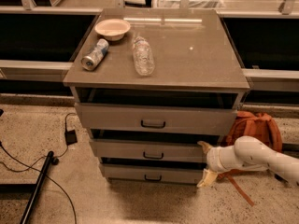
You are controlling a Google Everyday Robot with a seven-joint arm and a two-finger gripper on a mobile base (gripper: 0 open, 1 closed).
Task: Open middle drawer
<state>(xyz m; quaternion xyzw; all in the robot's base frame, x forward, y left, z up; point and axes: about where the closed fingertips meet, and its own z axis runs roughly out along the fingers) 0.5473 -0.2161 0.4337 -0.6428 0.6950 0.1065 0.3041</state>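
The middle drawer (126, 150) is the mid-sized grey-beige front of three in the cabinet, with a small dark bar handle (153, 156) at its centre. It stands slightly out, with a dark gap above it. My gripper (204, 163) is on a white arm coming in from the right, at the right end of the middle and bottom drawer fronts. Its fingers are spread apart, one fingertip (203, 146) up by the middle drawer's right edge and the other lower by the bottom drawer. It holds nothing and is well right of the handle.
The top drawer (117, 117) is taller, the bottom drawer (121, 173) narrower. On the cabinet top (196, 55) lie a bowl (112, 29), a can (95, 54) and a plastic bottle (143, 56). An orange backpack (254, 127) sits on the floor at right; cables and a dark pole (39, 185) at left.
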